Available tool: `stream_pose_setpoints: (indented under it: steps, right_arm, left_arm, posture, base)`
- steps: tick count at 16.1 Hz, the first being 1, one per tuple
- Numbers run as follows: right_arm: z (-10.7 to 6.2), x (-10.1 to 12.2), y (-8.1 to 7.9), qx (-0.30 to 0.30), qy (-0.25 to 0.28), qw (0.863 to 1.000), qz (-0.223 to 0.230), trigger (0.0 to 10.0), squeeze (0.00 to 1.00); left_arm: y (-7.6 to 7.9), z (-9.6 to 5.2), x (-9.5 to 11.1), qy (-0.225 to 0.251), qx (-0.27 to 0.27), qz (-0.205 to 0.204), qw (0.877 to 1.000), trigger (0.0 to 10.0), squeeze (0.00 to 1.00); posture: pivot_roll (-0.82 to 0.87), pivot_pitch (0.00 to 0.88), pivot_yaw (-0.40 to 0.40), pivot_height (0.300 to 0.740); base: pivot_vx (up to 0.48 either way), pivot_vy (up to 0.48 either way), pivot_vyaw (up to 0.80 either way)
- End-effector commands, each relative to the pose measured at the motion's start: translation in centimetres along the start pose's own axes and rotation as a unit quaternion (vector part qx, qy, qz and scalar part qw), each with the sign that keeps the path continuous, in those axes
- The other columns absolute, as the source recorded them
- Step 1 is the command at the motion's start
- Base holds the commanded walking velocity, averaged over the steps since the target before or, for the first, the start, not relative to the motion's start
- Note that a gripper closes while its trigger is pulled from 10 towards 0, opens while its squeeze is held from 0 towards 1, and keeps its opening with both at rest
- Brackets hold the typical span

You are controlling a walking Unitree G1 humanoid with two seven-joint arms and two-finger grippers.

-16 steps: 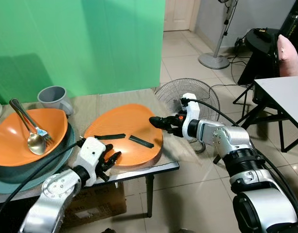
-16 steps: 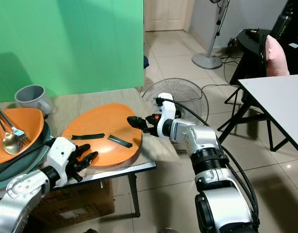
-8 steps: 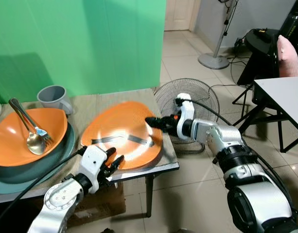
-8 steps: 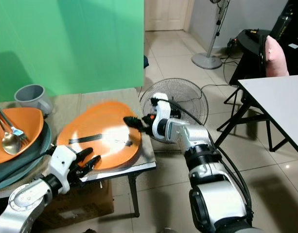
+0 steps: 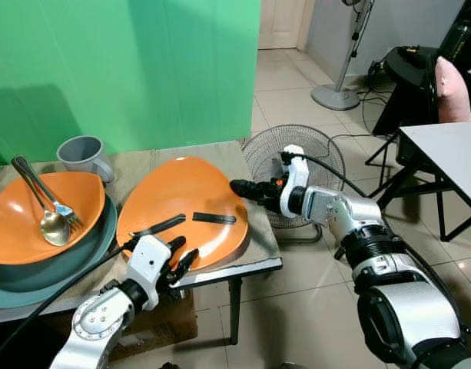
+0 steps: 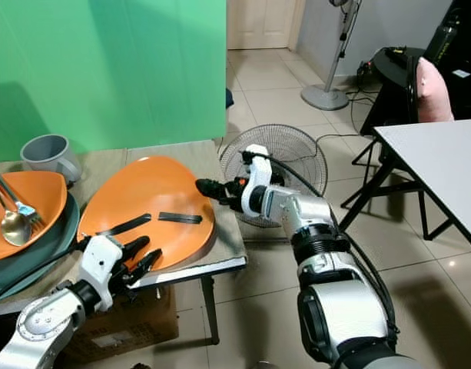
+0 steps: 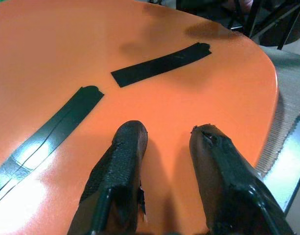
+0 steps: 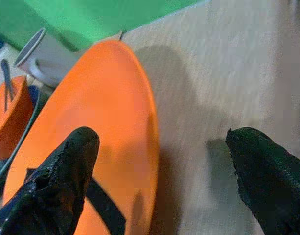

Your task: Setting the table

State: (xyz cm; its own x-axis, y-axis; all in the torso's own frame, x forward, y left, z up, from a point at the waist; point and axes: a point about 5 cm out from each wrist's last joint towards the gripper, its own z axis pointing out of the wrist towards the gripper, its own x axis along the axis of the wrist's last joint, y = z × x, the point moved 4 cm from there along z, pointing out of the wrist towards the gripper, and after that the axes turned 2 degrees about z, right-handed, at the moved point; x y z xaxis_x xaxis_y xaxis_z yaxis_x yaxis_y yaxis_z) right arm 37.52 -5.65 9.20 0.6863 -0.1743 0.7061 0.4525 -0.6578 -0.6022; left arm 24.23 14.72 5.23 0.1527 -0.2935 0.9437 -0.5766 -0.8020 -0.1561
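Observation:
An orange plate (image 5: 181,207) with two black tape strips (image 5: 213,218) lies on the low table (image 5: 254,265). My left gripper (image 5: 180,254) is open at the plate's near edge, and its fingers (image 7: 121,147) hover over the orange surface. My right gripper (image 5: 239,187) is open at the plate's far right rim. One of its fingers (image 8: 74,156) is over the plate and the other is over the table mat. An orange bowl (image 5: 24,223) holding a spoon (image 5: 54,224) and a fork (image 5: 66,209) sits at the left on stacked dark plates (image 5: 74,261).
A grey mug (image 5: 81,154) stands at the back of the table by the green screen. A floor fan (image 5: 304,150) lies just past the table's right end. A white table (image 5: 450,146) stands at the right, and a cardboard box (image 5: 162,323) sits under the low table.
The orange plate has slid left toward the bowl and turned, so its tape strips lie at a new angle. My right gripper stayed at its right rim. My left gripper stayed at the near edge.

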Motion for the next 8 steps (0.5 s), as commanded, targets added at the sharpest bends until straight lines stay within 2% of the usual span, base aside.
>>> stream_pose_setpoints:
  steps: [1,6,8]
  right_arm:
    - [0.3,-0.2,-0.3,0.008,-0.006,1.0,0.009,10.0,0.0]
    - [1.4,-1.8,-1.0,0.018,-0.031,0.999,0.002,10.0,0.0]
    - [1.6,-2.4,-1.4,0.035,-0.039,0.998,0.018,10.0,0.0]
  left_arm:
    - [1.1,-0.3,-2.5,-0.05,-0.017,-0.017,0.998,10.0,0.0]
    - [1.6,-0.2,-2.5,-0.046,-0.027,-0.017,0.998,10.0,0.0]
    - [1.7,-0.2,-2.5,-0.044,-0.029,-0.017,0.998,10.0,0.0]
  posture:
    - [-0.08,0.0,-0.035,0.74]
    - [-0.08,0.0,-0.037,0.74]
    - [-0.08,0.0,-0.037,0.74]
  base:
    - [0.0,0.0,0.0]
    - [0.0,0.0,0.0]
    - [0.0,0.0,0.0]
